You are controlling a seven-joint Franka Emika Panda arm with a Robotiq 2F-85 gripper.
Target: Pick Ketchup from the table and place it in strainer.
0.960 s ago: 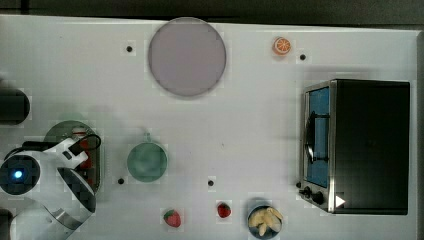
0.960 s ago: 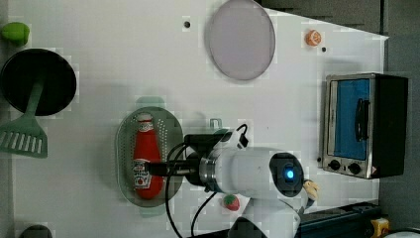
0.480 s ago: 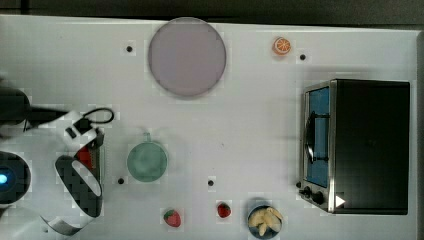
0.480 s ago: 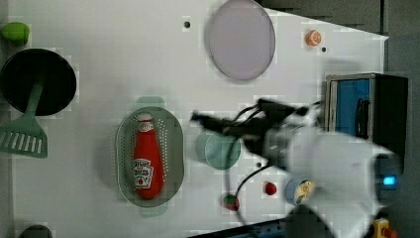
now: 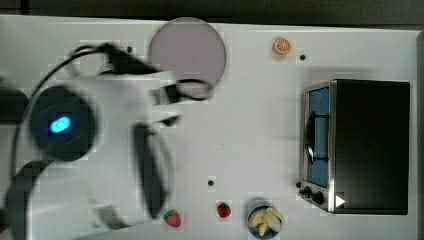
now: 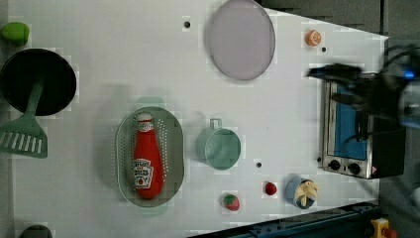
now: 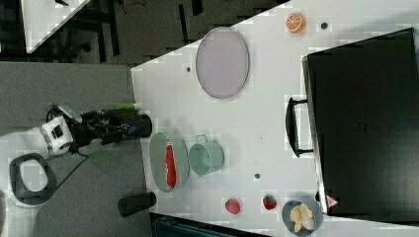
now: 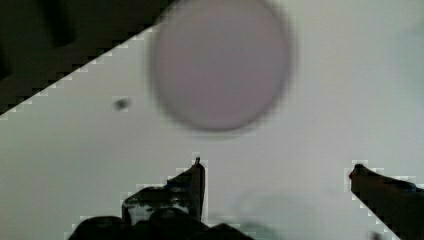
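Ketchup (image 6: 146, 157), white label, lies inside strainer (image 6: 174, 148).

We found broad bare table (image 6: 124, 59) between the strainer (image 6: 174, 148) and the lilac plate (image 6: 241, 38). The green cup (image 6: 220, 148) stood just beside the strainer on the left view's right, its handle toward the plate. The toaster oven (image 6: 356, 134) blocked the left view's right edge; the strawberries (image 6: 231, 201) and a blue bowl (image 6: 300, 191) lined the near edge.
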